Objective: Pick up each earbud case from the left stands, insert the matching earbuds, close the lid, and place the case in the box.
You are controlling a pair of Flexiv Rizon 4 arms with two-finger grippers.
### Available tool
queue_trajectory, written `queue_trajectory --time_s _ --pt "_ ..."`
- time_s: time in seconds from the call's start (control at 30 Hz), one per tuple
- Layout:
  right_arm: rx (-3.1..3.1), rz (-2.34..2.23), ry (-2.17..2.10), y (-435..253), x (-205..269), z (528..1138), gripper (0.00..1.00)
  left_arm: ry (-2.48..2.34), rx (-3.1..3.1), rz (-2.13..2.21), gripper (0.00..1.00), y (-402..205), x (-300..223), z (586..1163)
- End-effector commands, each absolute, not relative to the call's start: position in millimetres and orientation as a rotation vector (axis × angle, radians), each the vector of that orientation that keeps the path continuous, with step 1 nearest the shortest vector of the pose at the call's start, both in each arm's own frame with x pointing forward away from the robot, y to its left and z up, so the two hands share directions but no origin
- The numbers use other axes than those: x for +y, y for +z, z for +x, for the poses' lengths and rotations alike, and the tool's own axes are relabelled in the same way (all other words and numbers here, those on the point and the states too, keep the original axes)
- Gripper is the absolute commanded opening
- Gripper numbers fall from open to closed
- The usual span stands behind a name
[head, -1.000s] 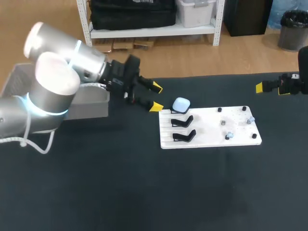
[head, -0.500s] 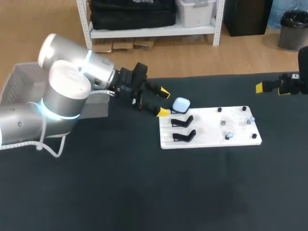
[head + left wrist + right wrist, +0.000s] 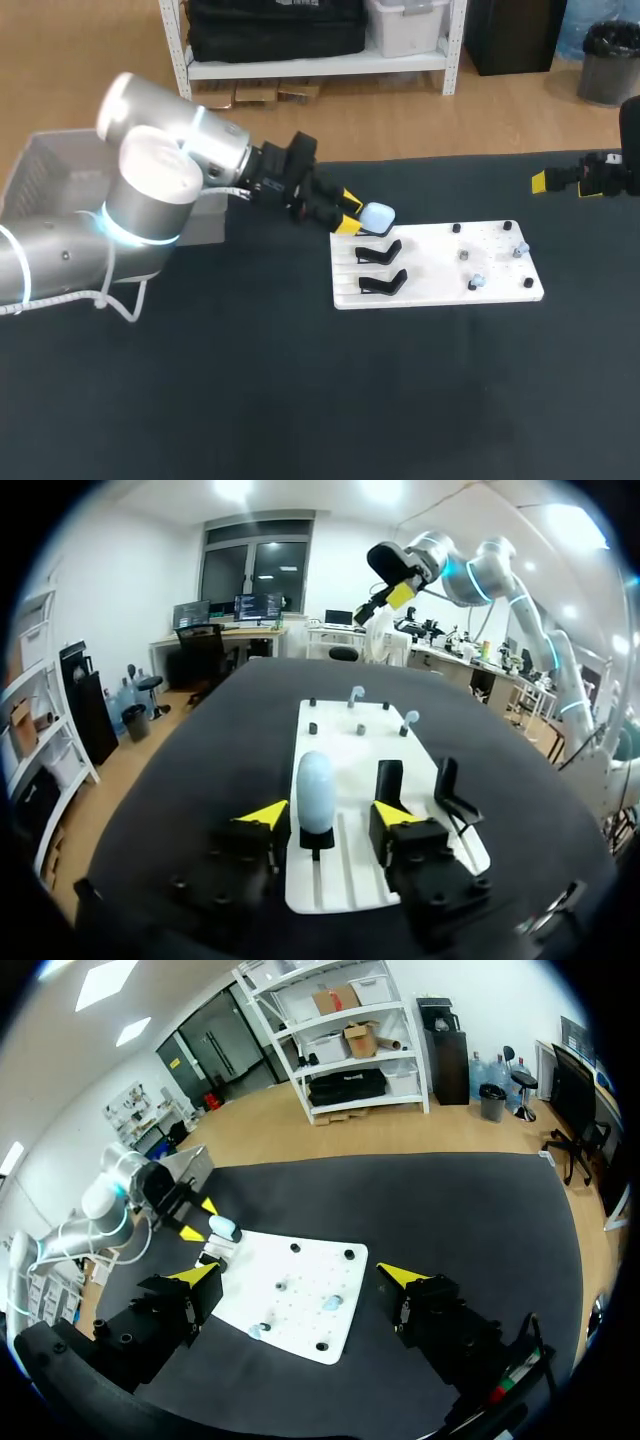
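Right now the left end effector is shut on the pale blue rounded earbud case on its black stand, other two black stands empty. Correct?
Not shut. The left wrist view shows the left end effector open, fingers either side of the pale blue rounded earbud case, gap visible. Case on its black stand, other two black stands empty: right.

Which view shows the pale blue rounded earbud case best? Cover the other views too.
The left wrist view: the earbud case stands close and centred, between the left gripper's open fingers. The head view shows it small, beside the yellow tips. The right wrist view shows it small but clear, by the left gripper's yellow tips.
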State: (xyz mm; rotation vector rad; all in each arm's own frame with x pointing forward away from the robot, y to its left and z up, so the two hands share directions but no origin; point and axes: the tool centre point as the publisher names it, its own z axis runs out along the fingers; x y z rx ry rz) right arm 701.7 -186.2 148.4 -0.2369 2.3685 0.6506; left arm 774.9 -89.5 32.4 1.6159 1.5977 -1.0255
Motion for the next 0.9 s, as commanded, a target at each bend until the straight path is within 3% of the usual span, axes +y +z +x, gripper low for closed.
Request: queue_trajectory --time_s 0.03,0.9 --pt "2.371 -0.236 0.646 148.9 -185.8 701.3 1.00 -1.039 1.588 1.626 0.48 26.5 -94.1 781.6" --pt "2.371 -0.236 0.646 148.9 -185.8 701.3 1.00 -1.049 1.584 1.642 0.45 16.0 -112.5 787.6"
